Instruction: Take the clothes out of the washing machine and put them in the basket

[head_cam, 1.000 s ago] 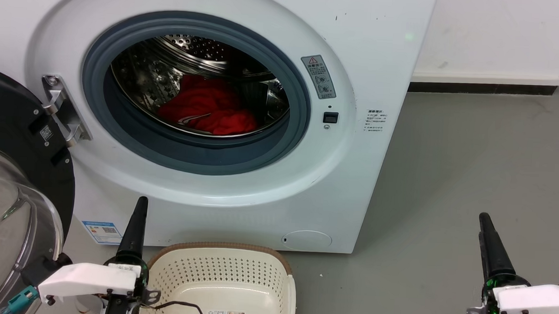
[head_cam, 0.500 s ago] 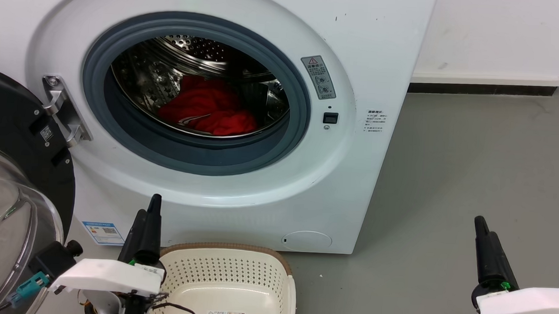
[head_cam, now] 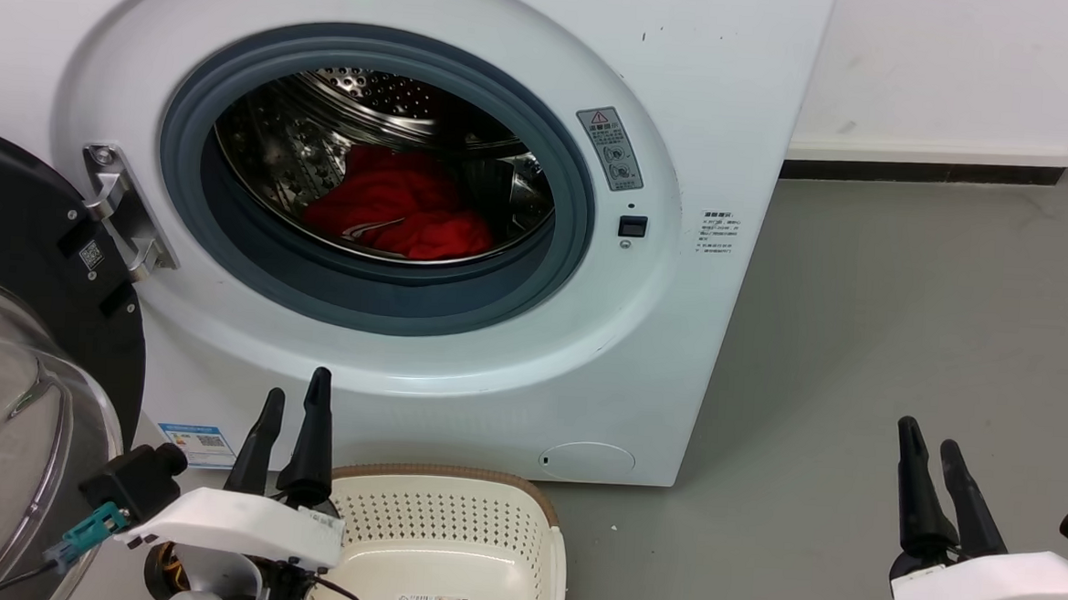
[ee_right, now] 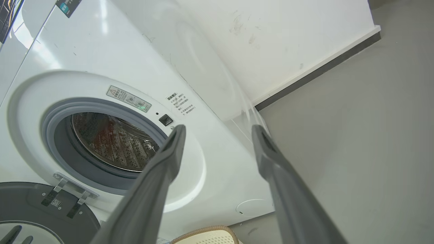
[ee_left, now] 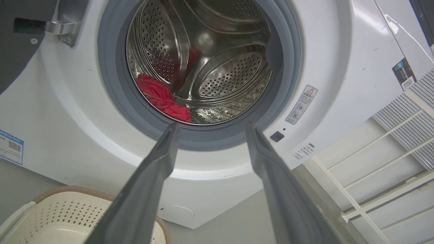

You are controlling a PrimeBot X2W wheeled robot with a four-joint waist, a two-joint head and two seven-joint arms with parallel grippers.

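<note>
Red clothes [head_cam: 399,206] lie bunched at the bottom of the steel drum of the white washing machine [head_cam: 690,116], whose porthole stands uncovered; in the left wrist view the clothes [ee_left: 162,98] sit low in the drum. The cream basket [head_cam: 449,533] stands on the floor in front of the machine, nothing in the part I see. My left gripper [head_cam: 296,397] is open and empty, low, by the basket's left rim, below the porthole. My right gripper [head_cam: 927,439] is open and empty over the grey floor at the right; its wrist view shows the machine [ee_right: 101,67] from the side.
The machine's black-framed glass door [head_cam: 9,382] hangs swung out at the left, close to my left arm. A white wall with a dark skirting strip [head_cam: 925,165] runs behind. Grey floor [head_cam: 908,310] stretches to the right of the machine.
Both grippers have turned, their fingers still spread apart. The left gripper has shifted right and slightly up toward the porthole; the right has moved a little left.
</note>
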